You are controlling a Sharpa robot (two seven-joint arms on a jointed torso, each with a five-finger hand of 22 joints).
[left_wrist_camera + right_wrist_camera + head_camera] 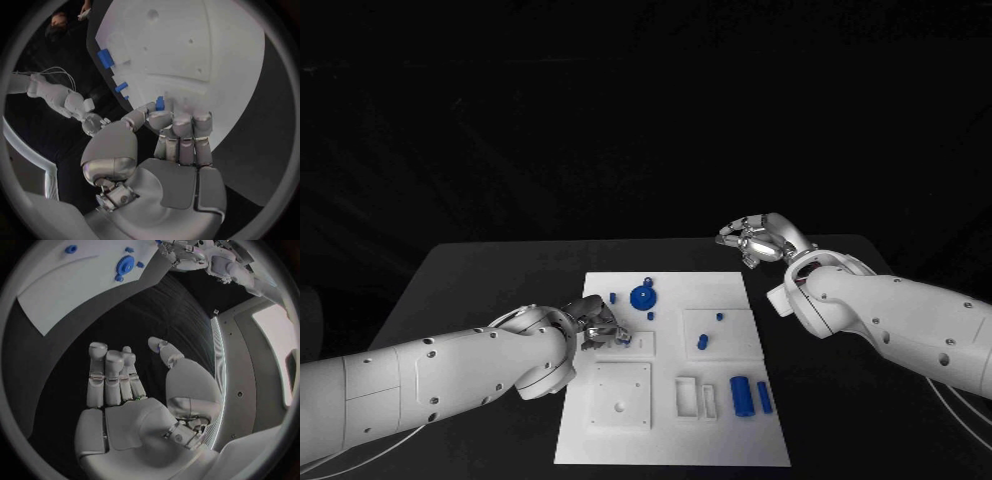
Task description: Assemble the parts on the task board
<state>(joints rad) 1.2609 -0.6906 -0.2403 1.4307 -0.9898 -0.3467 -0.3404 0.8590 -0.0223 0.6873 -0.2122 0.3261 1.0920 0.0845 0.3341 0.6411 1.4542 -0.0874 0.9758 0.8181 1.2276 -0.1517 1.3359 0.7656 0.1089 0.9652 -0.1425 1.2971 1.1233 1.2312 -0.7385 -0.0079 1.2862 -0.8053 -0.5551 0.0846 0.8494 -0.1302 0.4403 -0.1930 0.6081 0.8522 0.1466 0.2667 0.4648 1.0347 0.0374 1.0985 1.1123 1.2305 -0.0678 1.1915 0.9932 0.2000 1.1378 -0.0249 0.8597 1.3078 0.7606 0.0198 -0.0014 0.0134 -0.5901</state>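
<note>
1. White task board point(625, 440) lies in the middle of the black table point(473, 270), with small blue parts scattered over it.
2. Left hand point(599, 327) sits at the board's left edge, about halfway along it. In the left wrist view this hand point(164, 131) has its fingers point(181, 125) curled together, and a small blue part point(160, 103) is pinched between the thumb and the nearest fingertip, just above the board's surface.
3. Head view partly hides that pinched part behind the left hand's fingers; the wrist camera shows it more clearly.
4. Right hand point(759, 240) hovers over bare table just beyond the board's far right corner, apart from the board. In the right wrist view its fingers point(106, 372) are straight and side by side, the thumb held apart, and nothing is in the hand point(125, 385).
5. On the board's far half, near the left, stands a round blue gear point(643, 297) with a small blue peg point(615, 297) beside it. The right wrist view shows the same gear point(125, 264) from the far side.
6. Near the board's right edge, on the near half, 2 blue blocks lie side by side: a thick one point(741, 395) and a thin one point(764, 397). A blue oval piece point(704, 342) sits toward the board's middle.
7. Left wrist view adds 2 blue pieces along a board edge, one larger point(105, 58) and one smaller point(121, 87).
</note>
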